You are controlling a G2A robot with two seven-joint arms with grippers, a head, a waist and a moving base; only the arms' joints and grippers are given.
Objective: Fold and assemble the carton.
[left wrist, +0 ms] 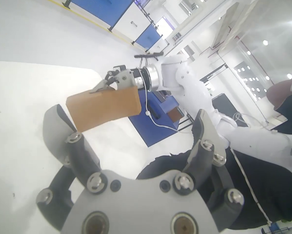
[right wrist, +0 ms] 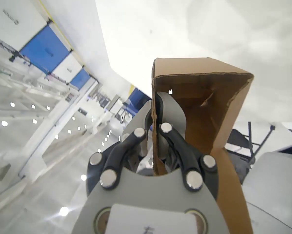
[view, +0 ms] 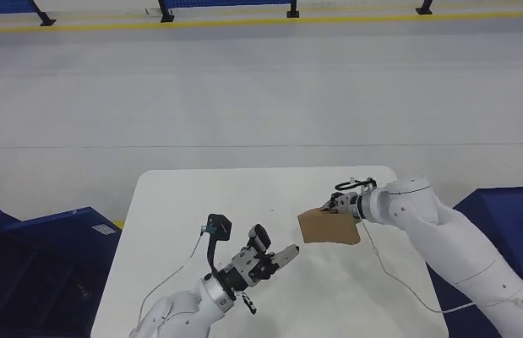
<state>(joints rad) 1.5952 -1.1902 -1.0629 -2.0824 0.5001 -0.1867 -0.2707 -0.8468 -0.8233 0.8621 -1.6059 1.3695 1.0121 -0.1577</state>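
A small brown carton (view: 329, 227) hangs above the right half of the white table (view: 177, 220). My right gripper (view: 338, 206) is shut on one of its side walls, with one finger inside the open box and one outside (right wrist: 155, 113). The carton (right wrist: 199, 93) is opened into a rectangular tube whose open end faces the right wrist camera. My left gripper (view: 276, 249) is open and holds nothing, a short way to the carton's left, above the table's front middle. In the left wrist view the carton (left wrist: 103, 108) floats beyond the spread fingers (left wrist: 60, 122) of the left gripper (left wrist: 126, 120).
Blue bins stand on the floor at both sides of the table (view: 50, 253) (view: 498, 220). A thin white cable (view: 396, 279) trails from the right arm across the table's right part. Blue barrier panels (left wrist: 99, 1) line the far floor.
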